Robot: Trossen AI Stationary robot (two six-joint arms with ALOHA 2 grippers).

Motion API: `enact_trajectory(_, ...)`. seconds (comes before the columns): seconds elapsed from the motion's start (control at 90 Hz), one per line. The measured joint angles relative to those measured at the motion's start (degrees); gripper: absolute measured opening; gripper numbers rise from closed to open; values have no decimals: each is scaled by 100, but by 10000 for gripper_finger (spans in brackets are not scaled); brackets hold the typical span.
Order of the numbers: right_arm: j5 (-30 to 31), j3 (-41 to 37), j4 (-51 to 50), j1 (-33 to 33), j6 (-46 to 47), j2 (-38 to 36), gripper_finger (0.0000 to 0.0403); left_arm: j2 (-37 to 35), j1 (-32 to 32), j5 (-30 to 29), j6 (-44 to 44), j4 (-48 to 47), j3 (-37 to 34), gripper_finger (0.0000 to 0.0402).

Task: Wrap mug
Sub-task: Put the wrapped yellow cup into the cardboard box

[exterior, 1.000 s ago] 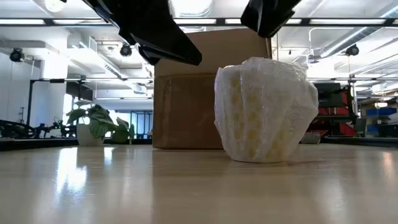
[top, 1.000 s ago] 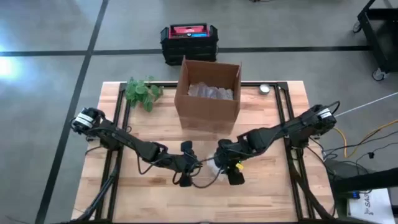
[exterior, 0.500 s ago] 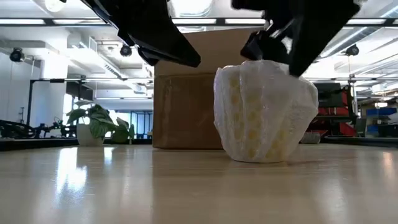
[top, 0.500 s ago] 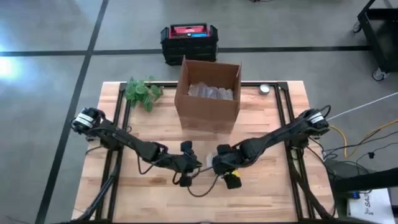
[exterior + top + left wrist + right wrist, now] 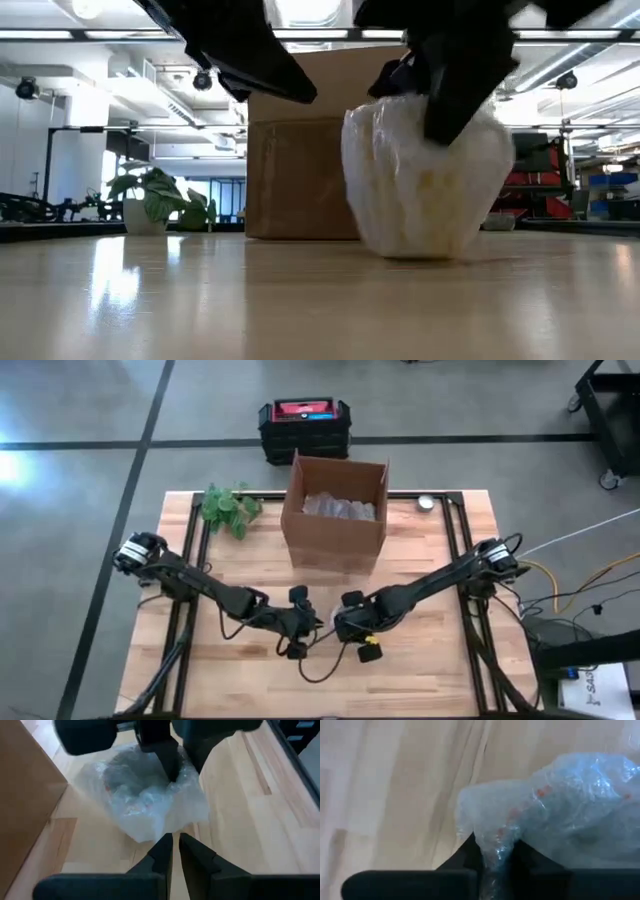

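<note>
Right pincer [image 5: 496,851] is clamped on a fold of bubble wrap [image 5: 555,810] at the edge of the wrapped mug [image 5: 425,180], the plastic bunched between its two dark fingers. In the high view this right pincer [image 5: 352,628] sits at the lower middle of the frame, directly over the bundle, which it mostly hides from above.

Left pincer [image 5: 174,851] has its fingers drawn narrow, nearly touching, with nothing between them; its tips point at the bundle from just beside it and do not touch it. In the high view the left pincer [image 5: 300,632] lies just left of the right one, the two almost meeting at the lower centre of the table [image 5: 240,660].

In the low view the wrapped mug stands right of centre on the table, a rounded white lump with its narrower end down and its long axis roughly upright, leaning slightly. The wrap is gathered at the top, where the dark right pincer presses in. Which way the mug's handle or mouth points cannot be told through the wrap.

Behind the bundle stands an open cardboard box [image 5: 335,510] with more clear wrap inside. A small green plant [image 5: 228,508] sits at the table's upper left.
</note>
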Motion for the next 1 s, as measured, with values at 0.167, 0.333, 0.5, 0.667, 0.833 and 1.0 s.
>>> enact_trajectory(0.167, 23, 512, -143, 6, -247, -743, 23, -630, -73, -18, -49, -490, 0, 20)
enact_trajectory(0.333, 535, 1171, -179, -248, -701, -1297, 23, -1361, -118, -322, -118, -1181, 0, 20)
enact_trajectory(0.5, 1406, 1990, -86, -803, -1553, -1702, 22, -2022, -96, -802, -30, -1543, 0, 20)
enact_trajectory(0.667, 1490, 2805, -146, -1880, -2429, -1581, 22, -2338, -57, -924, 257, -1507, 0, 20)
enact_trajectory(0.833, 606, 3557, -520, -3369, -1919, -1019, 22, -2299, -55, -927, 269, -1506, -7, 20)
enact_trajectory(1.0, -53, 4060, -1463, -4379, -287, -222, 23, -2009, -55, -976, 262, -1460, -8, 20)
